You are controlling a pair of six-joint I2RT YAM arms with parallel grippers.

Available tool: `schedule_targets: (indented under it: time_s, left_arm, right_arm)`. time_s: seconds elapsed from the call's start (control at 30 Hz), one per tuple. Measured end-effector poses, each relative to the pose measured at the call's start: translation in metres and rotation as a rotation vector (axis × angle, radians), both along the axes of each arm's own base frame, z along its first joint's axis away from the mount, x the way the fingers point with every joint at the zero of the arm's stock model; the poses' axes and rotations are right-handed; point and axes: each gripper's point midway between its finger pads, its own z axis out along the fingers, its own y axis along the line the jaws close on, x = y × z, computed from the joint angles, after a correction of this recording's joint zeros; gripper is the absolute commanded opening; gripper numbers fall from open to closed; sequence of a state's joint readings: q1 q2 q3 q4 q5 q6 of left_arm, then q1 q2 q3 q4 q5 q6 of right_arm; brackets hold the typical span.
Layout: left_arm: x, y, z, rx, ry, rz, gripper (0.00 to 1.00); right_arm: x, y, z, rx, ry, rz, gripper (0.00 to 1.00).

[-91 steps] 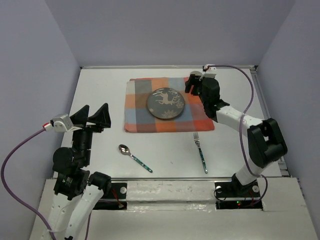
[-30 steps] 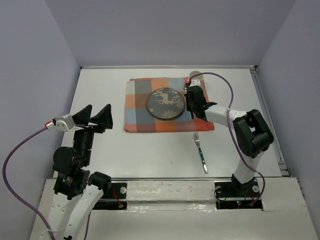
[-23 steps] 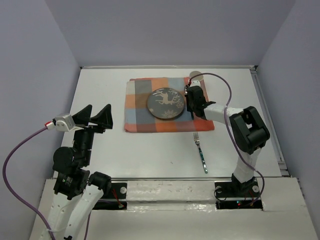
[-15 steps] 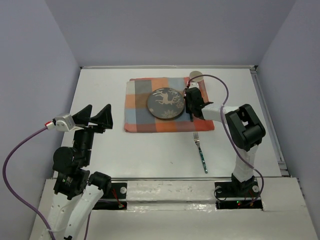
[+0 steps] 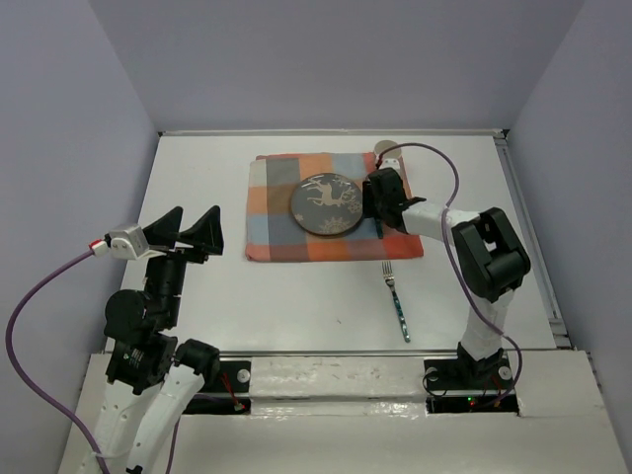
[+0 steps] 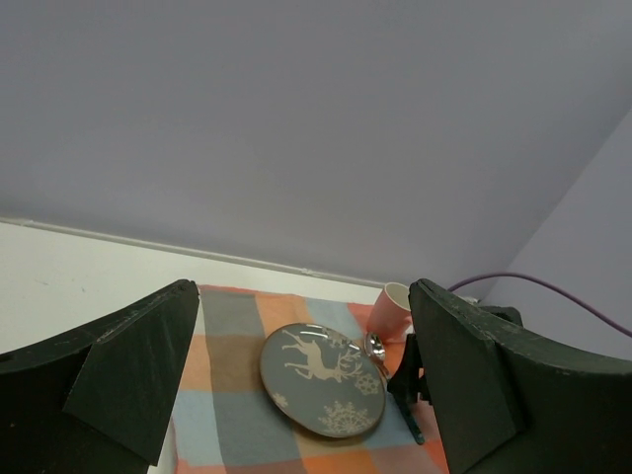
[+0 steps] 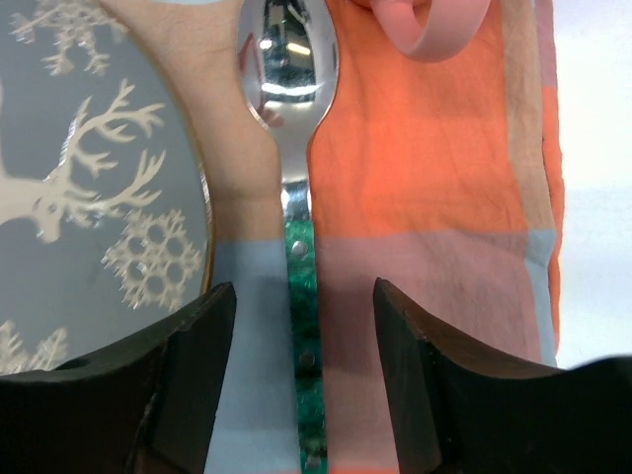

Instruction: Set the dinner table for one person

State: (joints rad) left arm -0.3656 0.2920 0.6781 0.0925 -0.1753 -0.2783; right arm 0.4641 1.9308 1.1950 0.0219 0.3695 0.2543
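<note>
Right claw (image 7: 301, 326) spread, low over the cloth (image 7: 425, 197), one finger each side of the spoon (image 7: 294, 197), not touching it. Spoon lies flat on cloth, bowl toward the far edge, green handle toward the claw, just right of the plate (image 7: 89, 197). Pink cup (image 7: 430, 25) just beyond the spoon bowl, at the cloth's far right corner. Plate sits mid-cloth. Cloth lies on the far middle of the white table (image 5: 296, 296), which fills the area in front of both arms. Fork (image 5: 397, 296) on bare table near the cloth's near right corner, tines toward the cloth. Left claw (image 5: 191, 219) spread wide, holding nothing, raised over the table's left side, well apart from everything.
</note>
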Motion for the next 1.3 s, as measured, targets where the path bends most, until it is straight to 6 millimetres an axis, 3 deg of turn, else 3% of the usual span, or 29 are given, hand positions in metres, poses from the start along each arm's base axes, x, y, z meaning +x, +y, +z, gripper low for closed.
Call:
schedule_targets:
  time_s: [0.17,0.3,0.33,0.4,0.53,0.7,0.87,0.97,1.07,1.1,1.17,1.3]
  left_arm:
    - [0.000,-0.001,0.000,0.001,0.000,-0.005,0.99]
    - [-0.001,-0.003,0.000,0.001,0.000,-0.013,0.99]
    - [-0.001,-0.003,0.000,0.001,0.000,-0.015,0.99]
    - [-0.001,-0.004,0.000,0.001,0.000,-0.020,0.99]
    - [-0.002,-0.005,0.000,0.001,-0.001,-0.026,0.99]
    - [-0.002,-0.008,0.000,0.001,-0.002,-0.037,0.99]
    - [-0.007,-0.009,0.003,-0.003,-0.014,-0.053,0.99]
    - [-0.008,-0.010,0.004,-0.005,-0.019,-0.058,0.99]
    - [-0.009,-0.010,0.004,-0.006,-0.021,-0.059,0.99]
    - [-0.009,-0.010,0.004,-0.006,-0.021,-0.060,0.99]
    - [-0.009,-0.010,0.004,-0.006,-0.021,-0.060,0.99]
    - [-0.009,-0.010,0.004,-0.006,-0.021,-0.061,0.99]
  right_arm:
    - [-0.036,-0.001,0.036,0.097,-0.001,0.030,0.61]
    - [-0.092,-0.009,0.073,0.224,-0.010,0.045,0.58]
    - [-0.104,-0.009,0.074,0.247,0.001,0.047,0.57]
    - [-0.133,-0.010,0.068,0.284,0.061,0.055,0.57]
    - [-0.203,-0.013,0.027,0.287,0.295,0.048,0.59]
    - [-0.256,-0.019,0.011,0.253,0.473,0.026,0.61]
    - [-0.281,-0.024,0.000,0.239,0.570,-0.007,0.57]
    - [-0.295,-0.024,-0.013,0.205,0.634,-0.005,0.50]
    - [-0.306,-0.023,-0.025,0.160,0.690,-0.006,0.31]
    - [-0.308,-0.024,-0.029,0.143,0.702,-0.010,0.14]
    - [-0.311,-0.025,-0.033,0.115,0.715,-0.014,0.00]
    - [-0.309,-0.028,-0.027,0.064,0.682,-0.029,0.00]
